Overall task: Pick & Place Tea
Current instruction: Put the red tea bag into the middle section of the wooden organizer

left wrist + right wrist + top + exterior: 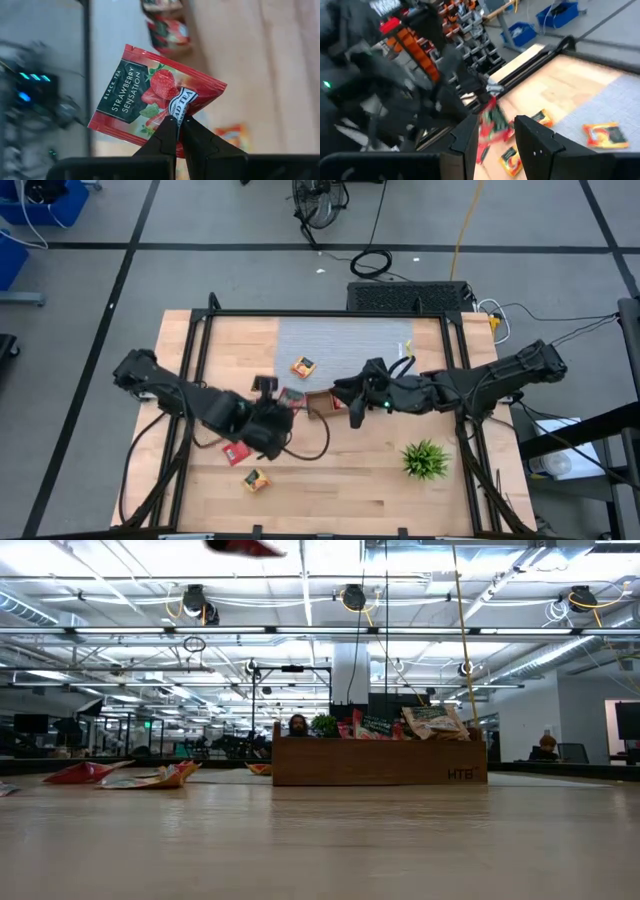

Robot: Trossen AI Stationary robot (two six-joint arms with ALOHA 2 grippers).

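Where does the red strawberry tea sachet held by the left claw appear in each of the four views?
High view: the strawberry sachet is left of centre, beside the wooden tray.
Low view: at the top edge, left of centre, partly cut off.
Left wrist view: centre, pinched by the left claw.
Right wrist view: centre, beyond the right claw.
Shared landmark: the wooden tray.

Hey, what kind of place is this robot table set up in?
Probably a large open-plan lab or workshop. The low view shows exposed ceiling pipes and strip lights over rows of desks, the right wrist view shows shelving with parts bins, and cables trail across the grey floor.
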